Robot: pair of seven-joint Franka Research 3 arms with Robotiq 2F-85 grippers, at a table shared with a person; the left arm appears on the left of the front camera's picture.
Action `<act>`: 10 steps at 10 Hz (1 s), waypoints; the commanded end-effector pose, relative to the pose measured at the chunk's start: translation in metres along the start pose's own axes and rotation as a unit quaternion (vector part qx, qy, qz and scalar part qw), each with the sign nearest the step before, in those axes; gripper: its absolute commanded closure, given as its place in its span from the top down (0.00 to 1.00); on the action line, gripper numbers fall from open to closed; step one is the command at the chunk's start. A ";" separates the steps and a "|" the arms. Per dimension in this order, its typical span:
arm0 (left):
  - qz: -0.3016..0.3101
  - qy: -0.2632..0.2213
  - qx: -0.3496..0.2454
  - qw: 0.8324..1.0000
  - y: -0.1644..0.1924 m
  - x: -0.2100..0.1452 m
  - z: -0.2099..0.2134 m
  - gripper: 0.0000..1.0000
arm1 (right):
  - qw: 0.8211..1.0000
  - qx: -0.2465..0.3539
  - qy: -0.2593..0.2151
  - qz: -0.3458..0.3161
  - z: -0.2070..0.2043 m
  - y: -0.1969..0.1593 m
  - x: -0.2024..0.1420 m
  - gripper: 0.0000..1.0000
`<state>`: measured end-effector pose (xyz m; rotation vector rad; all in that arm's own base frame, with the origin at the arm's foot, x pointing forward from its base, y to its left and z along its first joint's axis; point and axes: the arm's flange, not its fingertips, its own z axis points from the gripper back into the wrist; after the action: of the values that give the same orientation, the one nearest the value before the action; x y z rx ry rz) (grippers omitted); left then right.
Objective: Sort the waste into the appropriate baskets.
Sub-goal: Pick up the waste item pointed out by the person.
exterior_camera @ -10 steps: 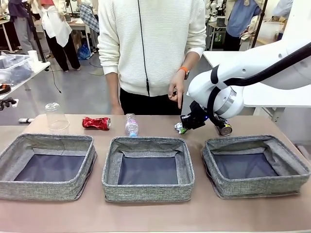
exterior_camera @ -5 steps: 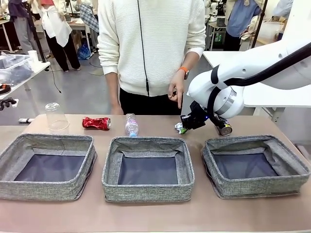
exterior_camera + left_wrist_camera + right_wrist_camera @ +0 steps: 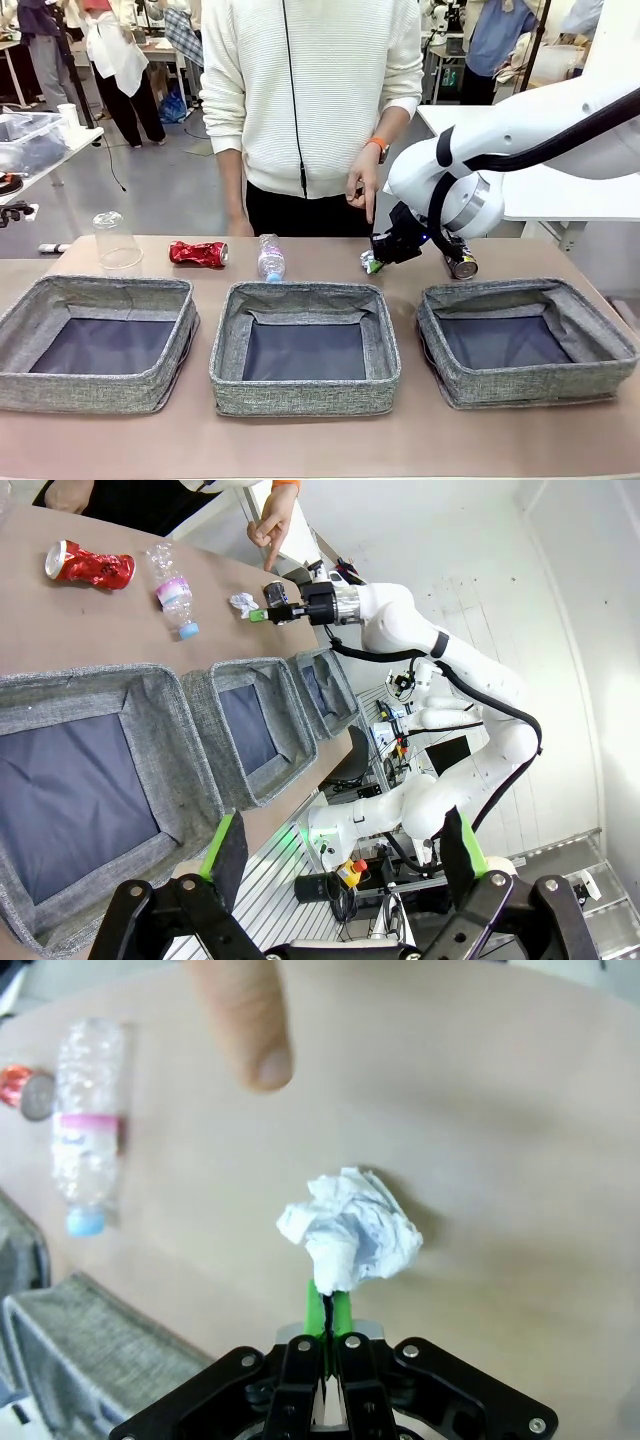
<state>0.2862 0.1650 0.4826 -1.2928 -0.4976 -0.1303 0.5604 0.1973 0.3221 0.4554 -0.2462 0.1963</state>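
My right gripper (image 3: 377, 263) is shut on the crumpled white paper ball (image 3: 367, 261), pinching its lower edge (image 3: 350, 1228) between the green pads (image 3: 318, 1310) just above the table. A person's finger (image 3: 245, 1020) points down close behind the ball. Along the far side of the table sit a clear cup (image 3: 116, 240), a crushed red can (image 3: 198, 253), a clear bottle with a pink label (image 3: 270, 258) and a dark can (image 3: 461, 264). Three grey baskets stand in a row: left (image 3: 100, 288), middle (image 3: 300, 292), right (image 3: 525, 292). My left gripper (image 3: 343, 850) hangs open, high up to the left of the baskets.
The person in a white sweater (image 3: 315, 90) stands at the far edge, one hand (image 3: 362, 190) hanging over the table near my right gripper. The right arm's wrist (image 3: 455, 195) hovers above the dark can. Bare tabletop lies in front of the baskets.
My right gripper has risen slightly with the paper ball in it. Everything else has stayed where it was.
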 end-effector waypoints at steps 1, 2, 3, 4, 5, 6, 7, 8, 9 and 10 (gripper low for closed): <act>-0.011 -0.004 -0.008 1.000 -0.002 0.001 0.000 1.00 | 0.999 0.011 0.006 -0.029 0.031 0.007 -0.018 0.00; -0.011 -0.004 -0.008 1.000 -0.002 0.001 0.000 1.00 | 0.999 0.012 0.002 -0.032 0.038 0.007 -0.020 0.00; -0.011 -0.004 -0.008 1.000 -0.002 0.001 0.000 1.00 | 0.999 0.015 0.000 -0.034 0.040 0.005 -0.019 0.00; -0.011 -0.004 -0.008 1.000 -0.002 0.001 0.000 1.00 | 0.999 0.017 0.001 -0.035 0.040 0.005 -0.019 0.00; -0.011 -0.004 -0.008 1.000 -0.002 0.001 0.000 1.00 | 0.999 0.019 0.002 -0.034 0.040 0.005 -0.019 0.00; -0.011 -0.004 -0.008 1.000 -0.002 0.001 0.000 1.00 | 0.999 0.021 0.006 -0.033 0.042 0.007 -0.020 0.00; -0.011 -0.004 -0.008 1.000 -0.002 0.001 0.000 1.00 | 0.999 0.023 0.011 -0.032 0.047 0.010 -0.022 0.00; -0.011 -0.004 -0.008 1.000 -0.002 0.001 0.000 1.00 | 0.999 0.033 0.029 -0.027 0.069 0.023 -0.029 0.00; -0.011 -0.004 -0.008 1.000 -0.002 0.001 0.000 1.00 | 0.998 0.017 0.054 -0.021 0.101 0.041 -0.040 0.00; -0.011 -0.004 -0.008 1.000 -0.002 0.001 0.000 1.00 | 0.998 -0.015 0.062 -0.005 0.145 0.068 -0.052 0.00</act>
<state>0.2861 0.1652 0.4829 -1.2926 -0.4983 -0.1304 0.4987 0.1883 0.4114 0.4822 -0.1484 0.2040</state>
